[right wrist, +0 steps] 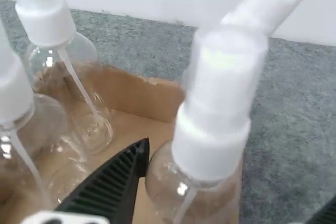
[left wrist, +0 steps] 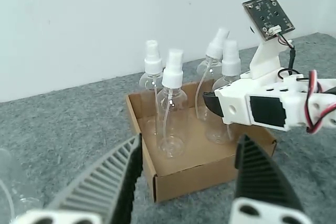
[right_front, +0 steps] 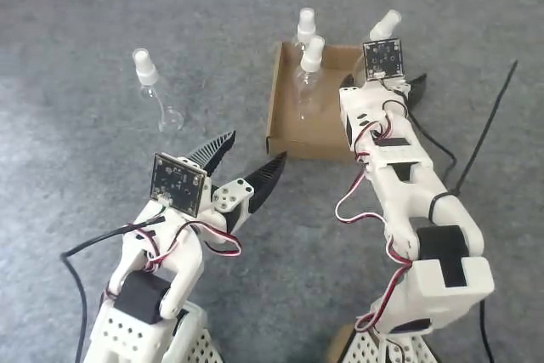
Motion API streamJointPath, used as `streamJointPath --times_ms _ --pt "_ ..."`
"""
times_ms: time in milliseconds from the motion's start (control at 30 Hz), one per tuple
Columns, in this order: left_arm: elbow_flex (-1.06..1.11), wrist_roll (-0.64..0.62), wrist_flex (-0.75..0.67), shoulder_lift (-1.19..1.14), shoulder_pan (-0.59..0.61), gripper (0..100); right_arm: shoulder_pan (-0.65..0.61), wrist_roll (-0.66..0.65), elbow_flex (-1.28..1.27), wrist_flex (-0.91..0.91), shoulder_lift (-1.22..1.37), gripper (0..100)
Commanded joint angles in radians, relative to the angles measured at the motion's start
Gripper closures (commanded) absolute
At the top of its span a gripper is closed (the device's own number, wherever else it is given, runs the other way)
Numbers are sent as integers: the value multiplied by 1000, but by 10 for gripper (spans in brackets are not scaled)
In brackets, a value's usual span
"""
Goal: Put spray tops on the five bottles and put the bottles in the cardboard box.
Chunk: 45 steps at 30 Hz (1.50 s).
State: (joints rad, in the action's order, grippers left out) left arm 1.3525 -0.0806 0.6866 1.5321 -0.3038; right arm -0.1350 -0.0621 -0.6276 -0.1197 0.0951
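Note:
A shallow cardboard box (right_front: 274,99) lies on the grey carpet and holds several clear bottles with white spray tops (left wrist: 172,77). My right gripper (right_front: 384,72) reaches over the box, open, its fingers on either side of the near-right bottle (right wrist: 220,108), which stands upright. One black finger (right wrist: 115,182) sits close to that bottle's body. Another capped bottle (right_front: 153,82) stands alone on the carpet, left of the box. My left gripper (right_front: 255,146) hovers open and empty just before the box's near left corner (left wrist: 199,179).
Bare carpet (right_front: 76,125) surrounds the box on all sides. The right arm (left wrist: 262,108) spans the near right side of the box. Black cables (right_front: 489,125) trail beside it on the right. A white wall (left wrist: 79,19) runs behind the carpet.

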Motion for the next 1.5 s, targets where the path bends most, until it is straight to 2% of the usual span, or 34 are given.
streamJointPath --times_ms 0,500,767,867,1000,1133,1333,1467 --pt "-8 6 -26 -6 3 735 5 -5 40 58 -133 534" --pt "-8 6 -26 -5 3 735 -21 -3 38 314 -390 534" --pt "-15 6 -23 -2 11 735 -31 -3 37 585 -584 544" --pt "-35 2 -25 -5 68 735 -33 -3 37 693 -642 615" --pt "-119 -2 5 -9 193 735 -31 -3 -2 792 -746 785" --pt "-312 6 190 -11 353 735 -31 -25 -110 831 -901 935" --pt "-516 115 379 -66 496 735 -15 -209 -324 865 -1132 946" --pt "-595 144 408 -288 608 735 136 -261 -437 903 -1201 946"
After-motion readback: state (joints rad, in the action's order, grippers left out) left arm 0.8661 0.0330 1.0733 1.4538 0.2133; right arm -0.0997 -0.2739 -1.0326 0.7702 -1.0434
